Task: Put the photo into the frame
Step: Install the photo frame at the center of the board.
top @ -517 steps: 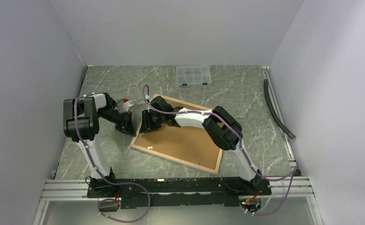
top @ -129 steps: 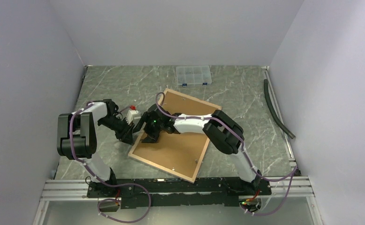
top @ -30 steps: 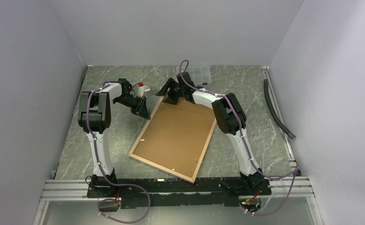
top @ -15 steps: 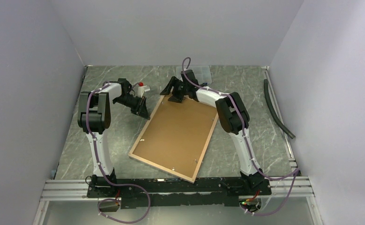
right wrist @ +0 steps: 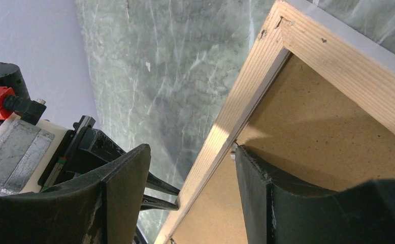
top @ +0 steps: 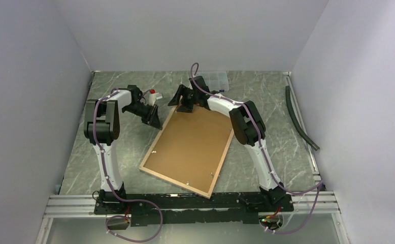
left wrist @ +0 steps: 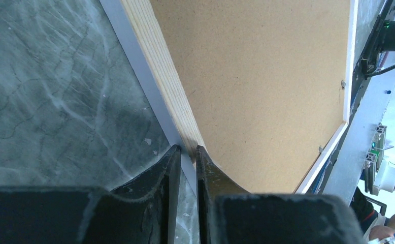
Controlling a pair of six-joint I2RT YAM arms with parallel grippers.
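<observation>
The frame (top: 174, 181) lies back side up on the table, its light wood border around the brown backing board (top: 193, 147). The photo is not in view. My left gripper (top: 156, 122) is nearly shut, its tips against the outer side of the frame's left rail (left wrist: 155, 66), with nothing held between them (left wrist: 187, 151). My right gripper (top: 182, 104) is open at the frame's far corner. In the right wrist view it (right wrist: 191, 152) straddles the left rail (right wrist: 241, 101), one finger on the backing board, the other over the table. The left gripper's fingertips (right wrist: 160, 184) show there too.
A small clear compartment box (top: 213, 80) sits at the back, partly behind the right arm. A black hose (top: 299, 119) lies along the right wall. Grey walls close in three sides. The metal base rail (top: 195, 201) runs along the near edge.
Since 17 s ago the frame has been turned lengthwise and the right gripper moved to its far end. In the last second only the right gripper shifted slightly left at the far corner.
</observation>
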